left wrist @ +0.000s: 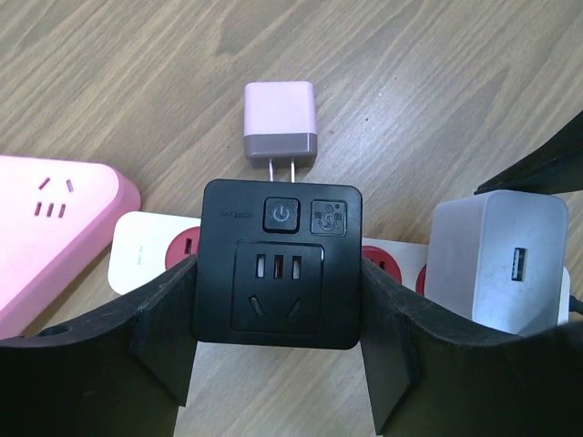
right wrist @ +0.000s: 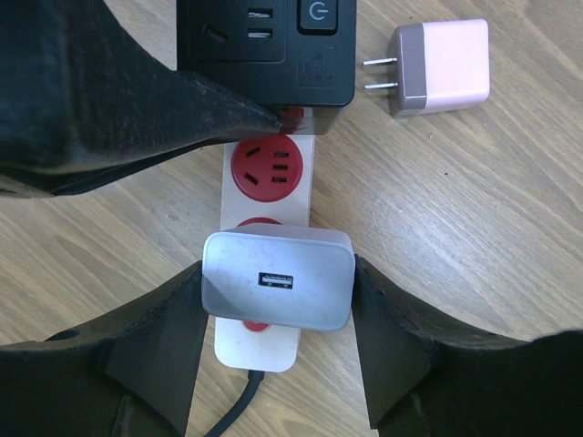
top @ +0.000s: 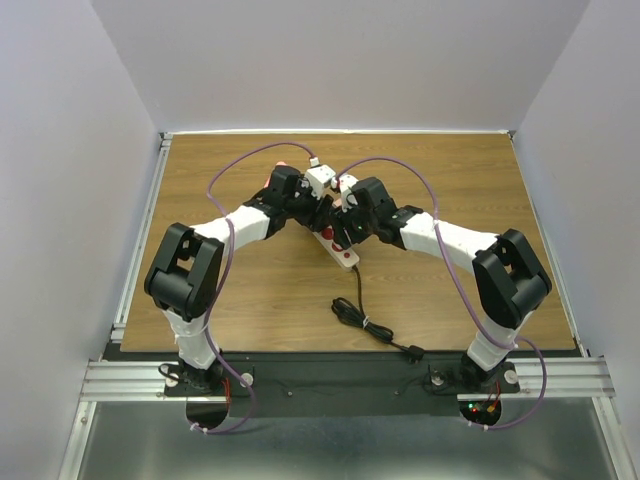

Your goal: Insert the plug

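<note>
On the wooden table [top: 250, 300] between white walls [top: 330, 60], a power strip [top: 345, 258] lies.

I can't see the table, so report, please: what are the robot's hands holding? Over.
Left end effector clamped on black adapter. Right end effector clamped on grey charger, over white strip. Pink charger loose alongside.

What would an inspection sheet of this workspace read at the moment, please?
Surface: wooden table.
Job's things: white power strip with red sockets; black adapter and grey charger sit on it.
Clutter: pink charger lying loose, prongs toward the black adapter; pink power strip beside.
Grippers: left gripper closed on the black adapter; right gripper closed on the grey charger.
Cables: black cord trails toward the near edge; purple cables loop over both arms.
Surroundings: white walls on three sides.
</note>
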You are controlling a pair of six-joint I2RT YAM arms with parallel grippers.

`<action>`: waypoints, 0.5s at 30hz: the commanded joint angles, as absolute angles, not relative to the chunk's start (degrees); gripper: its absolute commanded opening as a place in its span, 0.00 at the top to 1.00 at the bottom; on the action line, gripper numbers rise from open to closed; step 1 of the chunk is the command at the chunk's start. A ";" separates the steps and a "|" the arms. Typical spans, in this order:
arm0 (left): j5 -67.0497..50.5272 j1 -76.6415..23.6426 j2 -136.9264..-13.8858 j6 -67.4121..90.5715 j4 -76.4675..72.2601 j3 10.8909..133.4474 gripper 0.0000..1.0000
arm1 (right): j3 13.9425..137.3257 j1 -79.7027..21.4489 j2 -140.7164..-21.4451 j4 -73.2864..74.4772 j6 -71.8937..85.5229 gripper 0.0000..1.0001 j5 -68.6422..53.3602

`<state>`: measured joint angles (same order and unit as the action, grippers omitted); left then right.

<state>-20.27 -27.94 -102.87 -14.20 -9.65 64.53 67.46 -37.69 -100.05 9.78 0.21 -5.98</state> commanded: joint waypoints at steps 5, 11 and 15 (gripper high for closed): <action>-20.21 -33.74 -104.50 -3.35 -3.86 59.33 1.00 | 67.85 -38.67 -101.08 7.38 -0.97 0.77 -5.54; -18.20 -35.33 -103.10 2.37 -11.50 54.32 1.00 | 67.06 -38.67 -100.02 7.29 -0.53 0.78 -5.19; -18.01 -37.00 -102.39 5.00 -16.24 50.55 1.00 | 66.62 -38.58 -99.58 7.38 -1.22 0.78 -4.66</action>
